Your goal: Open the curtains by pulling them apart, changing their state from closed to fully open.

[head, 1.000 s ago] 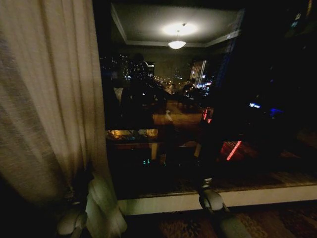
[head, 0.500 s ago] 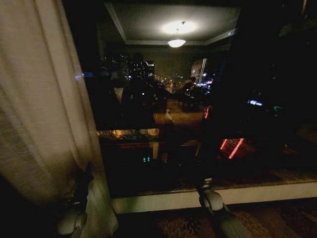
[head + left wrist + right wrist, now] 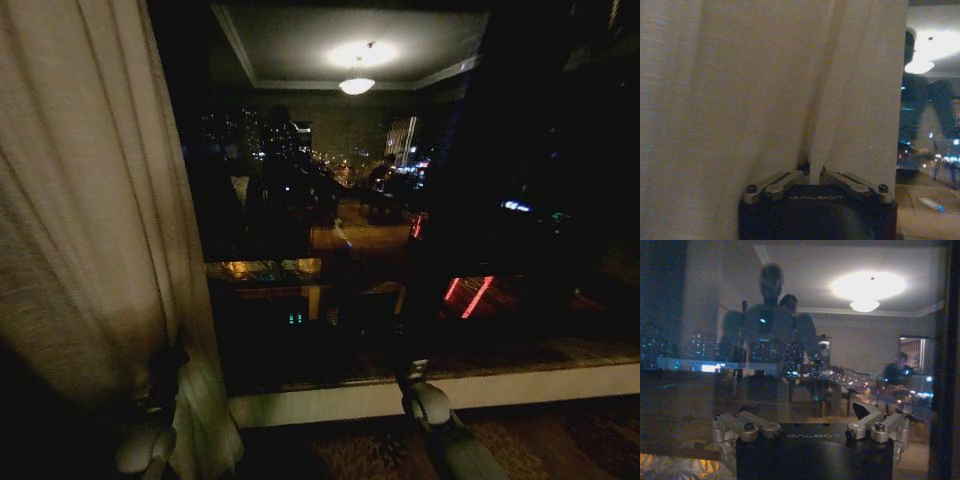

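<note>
A sheer cream curtain panel (image 3: 90, 220) hangs in pleats down the left side of the head view, its inner edge ending against the dark window. My left gripper (image 3: 170, 365) sits low at that inner edge. In the left wrist view the left gripper (image 3: 810, 172) is shut on a pinched fold of the curtain (image 3: 740, 90), and the fabric rises straight out of the jaws. My right gripper (image 3: 408, 372) is held low before the bare glass, apart from any fabric. In the right wrist view the right gripper (image 3: 810, 432) stands open, facing the window.
Dark window glass (image 3: 340, 230) reflects a ceiling lamp (image 3: 357, 88) and the room. A pale window sill (image 3: 330, 405) runs along the bottom, with patterned carpet (image 3: 370, 455) below it. A dark upright band (image 3: 470, 200) stands to the right.
The curtain's inner edge moved left, baring more glass, then swung slightly back right. The loose fabric at the bottom drew in. The right arm stayed put.
</note>
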